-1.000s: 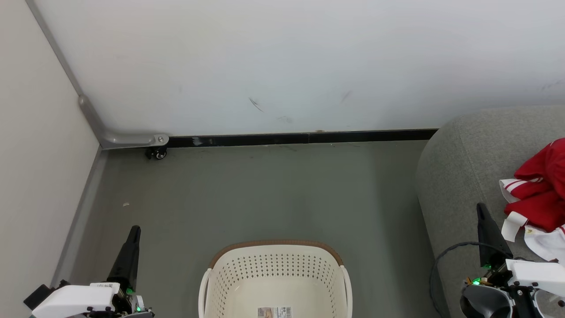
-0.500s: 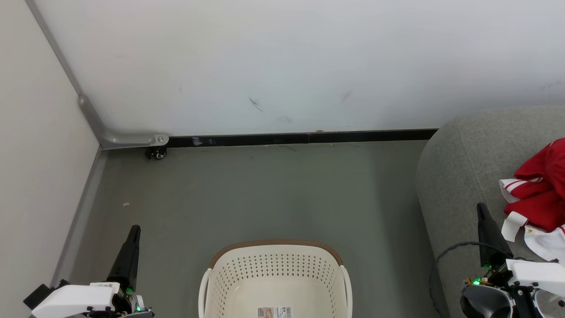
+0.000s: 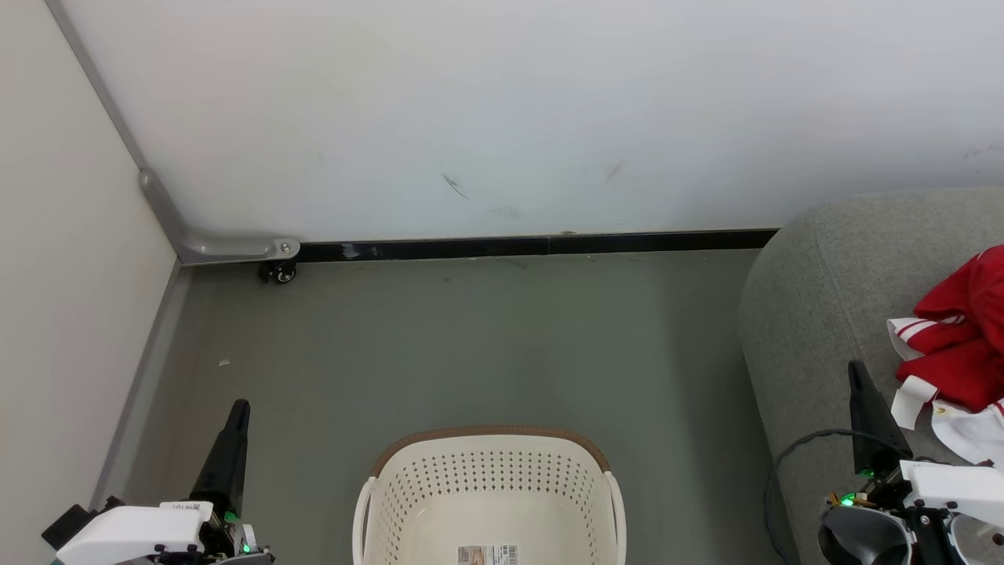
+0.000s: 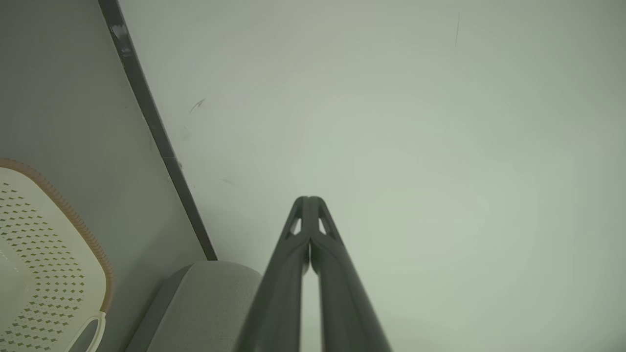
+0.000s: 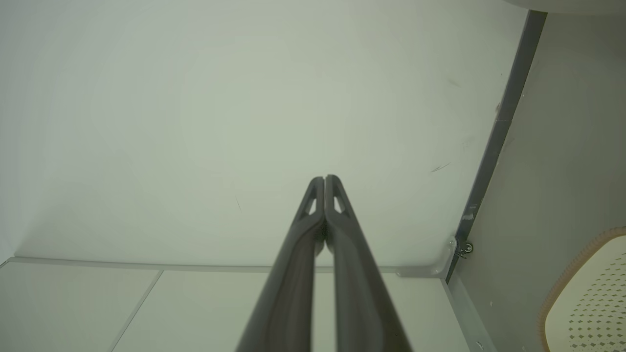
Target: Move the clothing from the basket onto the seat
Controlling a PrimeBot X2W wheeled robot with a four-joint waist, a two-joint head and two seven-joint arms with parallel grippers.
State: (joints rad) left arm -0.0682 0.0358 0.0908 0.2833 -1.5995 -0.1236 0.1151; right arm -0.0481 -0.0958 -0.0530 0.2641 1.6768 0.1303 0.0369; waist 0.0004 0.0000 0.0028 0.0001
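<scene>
Lying on the seat (image 3: 816, 314), right of the basket (image 3: 486, 436), is the clothing (image 3: 961, 345). Both left tool (image 3: 241, 406) and right tool (image 3: 853, 367), pressed together, flank the basket; open floor (image 3: 471, 337) beyond its rim.

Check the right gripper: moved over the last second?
No. In the head view the right gripper stays put, its tip over the same spot of the seat, left of the clothing.
</scene>
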